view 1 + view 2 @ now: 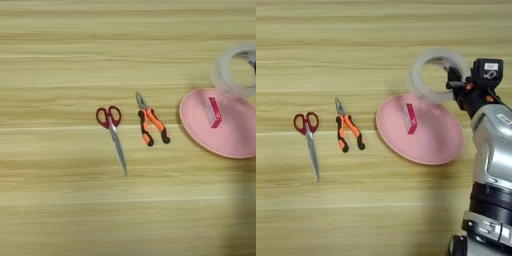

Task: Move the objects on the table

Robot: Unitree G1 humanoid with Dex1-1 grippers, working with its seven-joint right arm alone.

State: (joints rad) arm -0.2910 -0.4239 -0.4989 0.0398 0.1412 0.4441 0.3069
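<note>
A round pink plate [428,142] lies right of centre on the light wooden table [381,45]. A small pink-and-white box [410,119] rests on the plate's left part. Above the plate's far edge hangs a clear tape roll [437,75], held up off the table by my right gripper [453,80], whose black fingers are shut on the roll's right side. Orange-and-black pliers [347,128] lie left of the plate, tips pointing away from me. In the left eye view the plate [235,137], the pliers [151,122] and the roll [235,70] show, but the gripper is nearly cut off.
Red-handled scissors [308,137] lie left of the pliers, blades pointing toward me. My silver forearm [493,165] rises along the right edge, just right of the plate.
</note>
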